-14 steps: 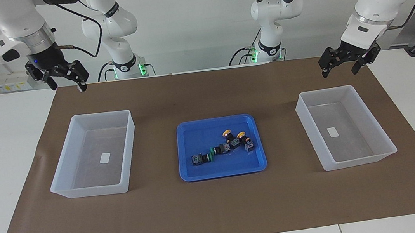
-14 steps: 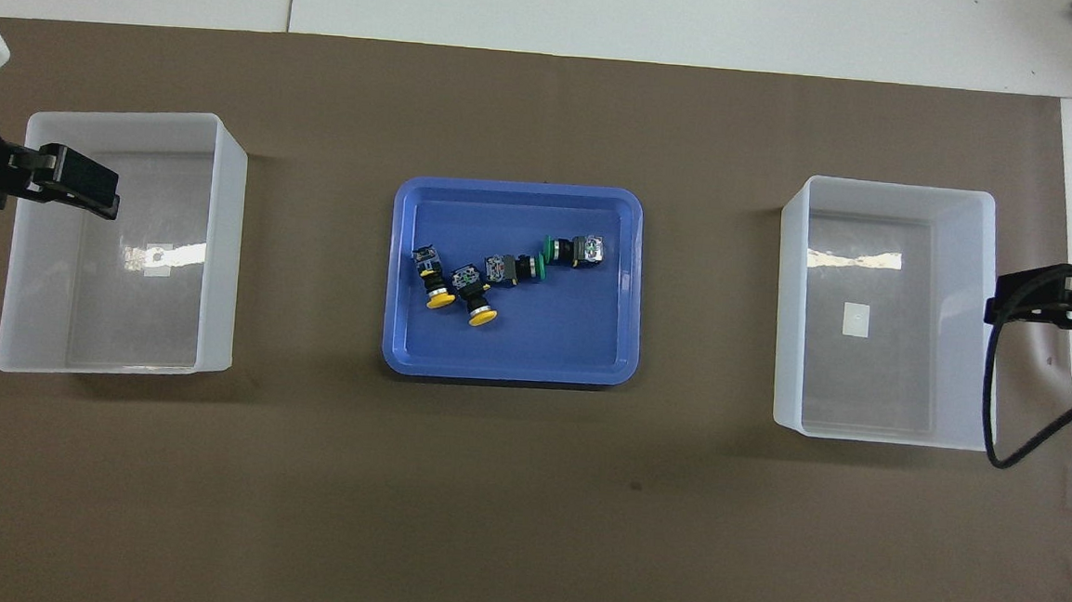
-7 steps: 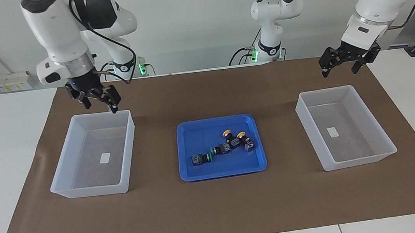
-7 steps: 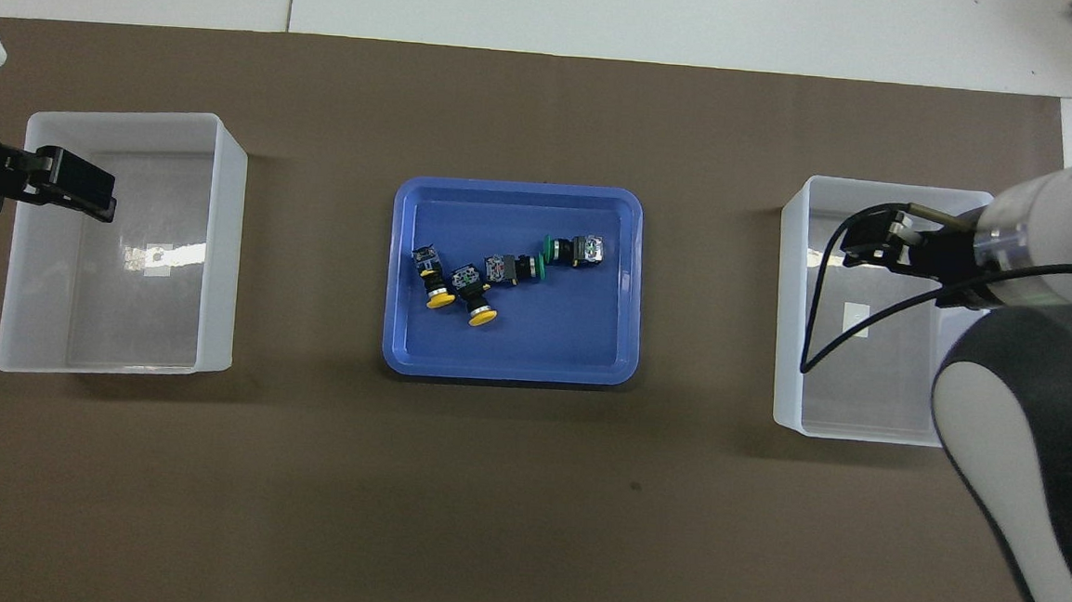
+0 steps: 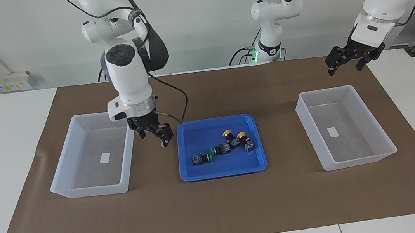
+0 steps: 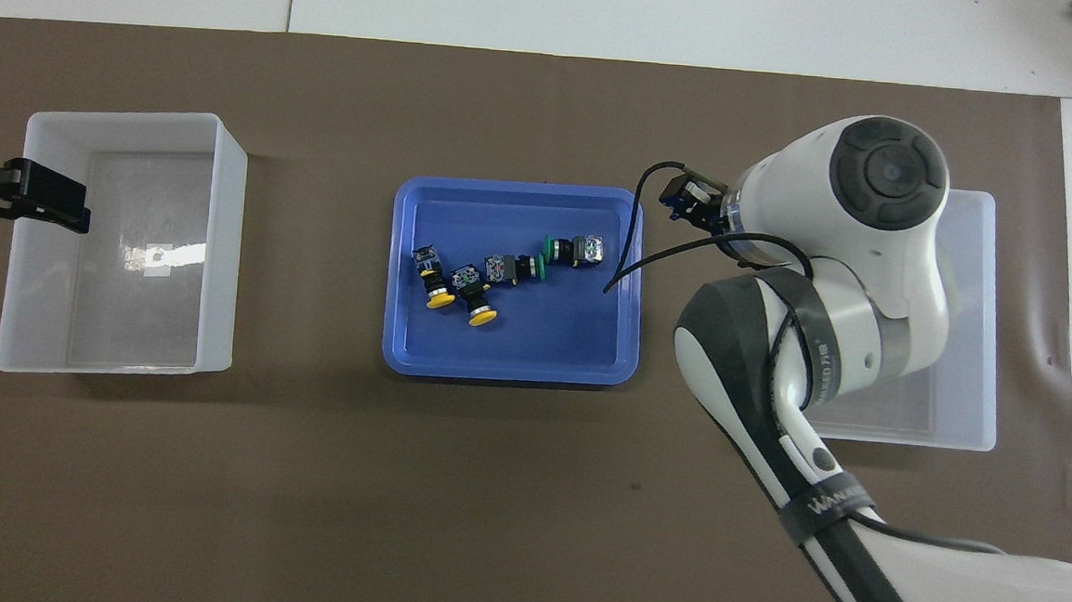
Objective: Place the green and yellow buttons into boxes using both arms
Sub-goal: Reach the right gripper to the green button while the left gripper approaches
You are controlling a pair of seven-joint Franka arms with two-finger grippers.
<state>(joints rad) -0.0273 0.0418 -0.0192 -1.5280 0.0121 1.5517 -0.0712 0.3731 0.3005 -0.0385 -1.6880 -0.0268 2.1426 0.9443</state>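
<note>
Two yellow buttons [image 5: 226,133] [image 6: 440,301] and two green buttons [image 5: 210,157] [image 6: 548,249] lie in a loose row in the blue tray [image 5: 221,166] [image 6: 543,343]. My right gripper [image 5: 152,137] hangs open and empty over the mat between the tray and the box [image 5: 99,114] at the right arm's end. In the overhead view the arm hides most of that gripper [image 6: 691,203] and part of that box [image 6: 986,319]. My left gripper [image 5: 344,69] [image 6: 44,204] is open and empty, raised by the edge of the other box [image 5: 325,89] [image 6: 129,113]. Both boxes hold no buttons.
A brown mat [image 5: 218,209] covers the middle of the white table, and the tray and both boxes stand on it. The right arm's black cable [image 6: 637,251] loops over the tray's corner.
The right arm has swung from the mat's corner, across its box, toward the blue tray and lower. The left gripper has shifted only slightly. The buttons have not moved.
</note>
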